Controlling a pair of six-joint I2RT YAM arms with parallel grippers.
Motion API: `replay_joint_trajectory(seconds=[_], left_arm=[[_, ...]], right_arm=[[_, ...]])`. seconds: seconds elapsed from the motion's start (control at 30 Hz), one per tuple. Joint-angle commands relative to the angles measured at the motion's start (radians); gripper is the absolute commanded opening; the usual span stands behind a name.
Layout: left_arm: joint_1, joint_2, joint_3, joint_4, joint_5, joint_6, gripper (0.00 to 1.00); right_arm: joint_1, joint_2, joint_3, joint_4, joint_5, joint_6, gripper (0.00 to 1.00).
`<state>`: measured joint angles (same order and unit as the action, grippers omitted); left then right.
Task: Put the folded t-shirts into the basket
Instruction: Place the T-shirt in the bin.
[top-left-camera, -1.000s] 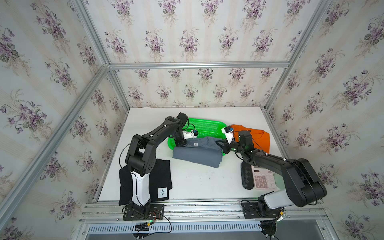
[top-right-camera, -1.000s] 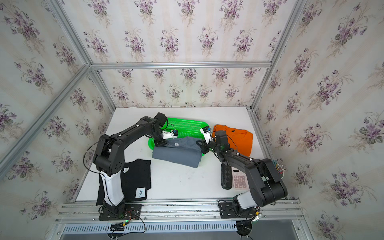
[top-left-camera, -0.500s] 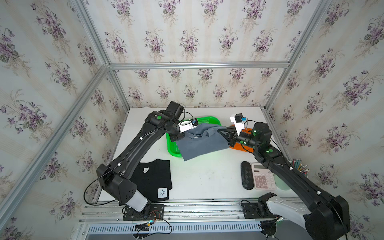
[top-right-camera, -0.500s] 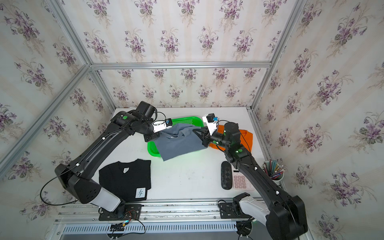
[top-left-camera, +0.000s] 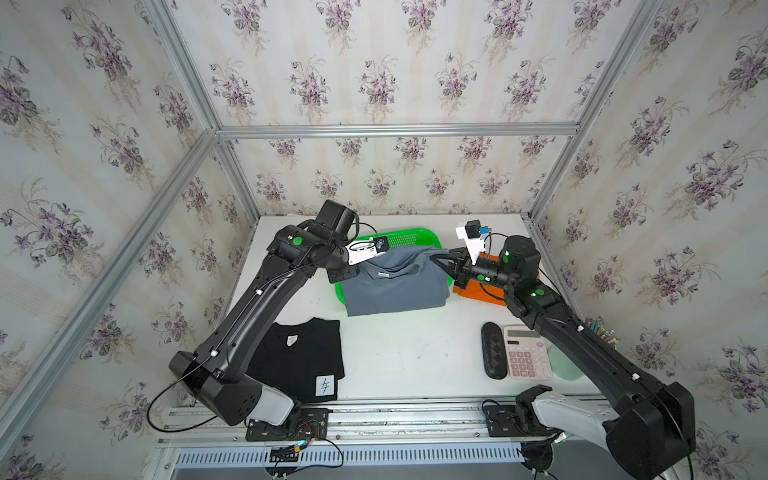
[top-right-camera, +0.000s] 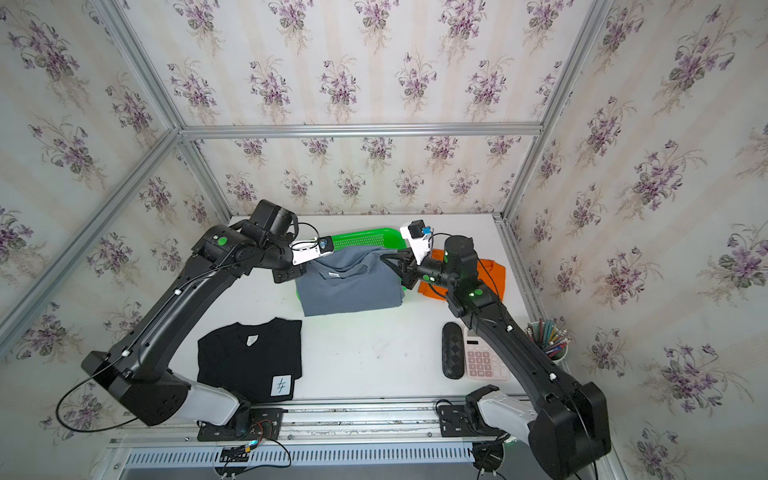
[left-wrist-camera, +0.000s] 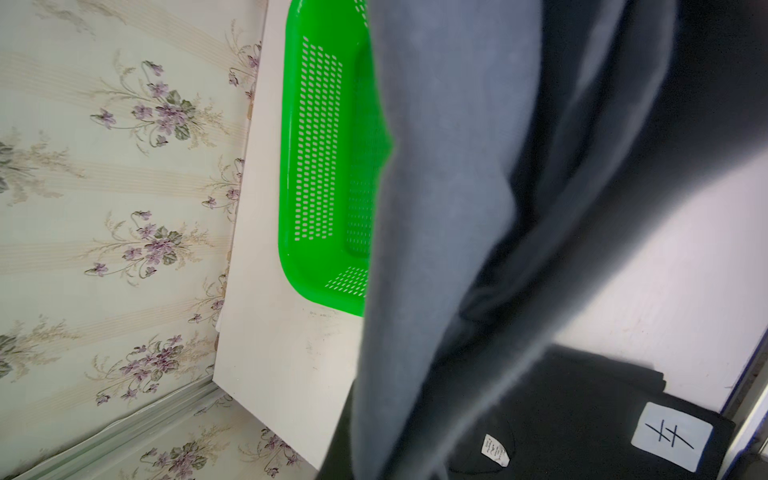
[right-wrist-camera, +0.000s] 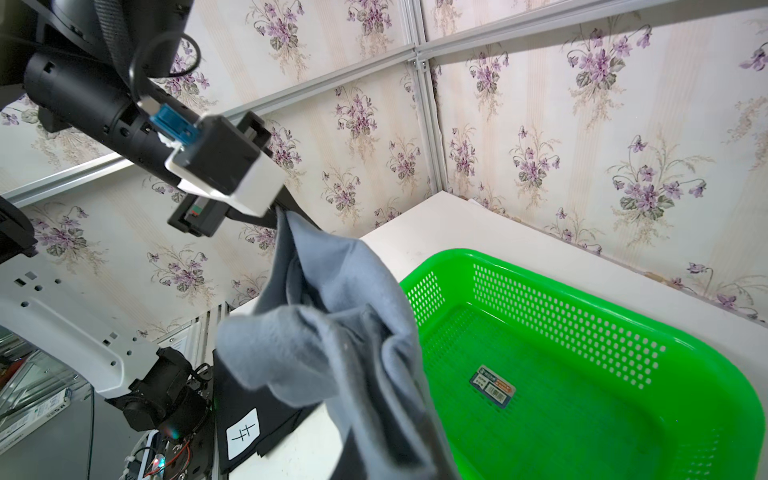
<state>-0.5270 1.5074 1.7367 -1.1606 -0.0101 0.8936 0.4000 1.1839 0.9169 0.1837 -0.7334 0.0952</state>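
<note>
The slate grey t-shirt (top-left-camera: 395, 286) hangs in the air between both grippers, draped over the near part of the green basket (top-left-camera: 409, 237). My left gripper (top-left-camera: 362, 266) is shut on its left top corner and my right gripper (top-left-camera: 434, 258) is shut on its right top corner. In the right wrist view the grey t-shirt (right-wrist-camera: 332, 332) sags beside the basket (right-wrist-camera: 623, 332), whose floor shows only a sticker (right-wrist-camera: 492, 386). The orange t-shirt (top-left-camera: 478, 293) lies right of the basket, partly under my right arm. The black t-shirt (top-left-camera: 303, 357) lies flat at the front left.
A black case (top-left-camera: 494, 351) and a pink calculator (top-left-camera: 527, 353) lie at the front right, under my right arm. A cup of pens (top-right-camera: 548, 338) stands by the right wall. Flowered walls close in the table on three sides.
Both arms have raised the grey t-shirt off the table and carried it up and back over the basket's near edge. Both grippers have stayed shut on it.
</note>
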Motion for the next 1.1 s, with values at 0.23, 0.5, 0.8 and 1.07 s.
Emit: replay_joint_trajectory(seconds=[0.23,0.5,0.8,1.07], left_arm=[[0.054,0.220,0.128,-0.063,0.025,0.070,0.00],[0.082,0.394,0.226,-0.033,0.013,0.105,0.00],[0.112,0.563,0.269,0.068,0.013,0.127,0.00],[0.122,0.667,0.209,0.141,0.035,0.090,0.00]], right_arm=[[-0.001,0.149,0.029,-0.009,0.123,-0.162,0.00],[-0.018,0.303,0.073,0.067,0.146,-0.147,0.00],[-0.053,0.502,0.157,0.108,0.162,-0.115,0.00],[-0.055,0.616,0.146,0.134,0.216,-0.106,0.00]])
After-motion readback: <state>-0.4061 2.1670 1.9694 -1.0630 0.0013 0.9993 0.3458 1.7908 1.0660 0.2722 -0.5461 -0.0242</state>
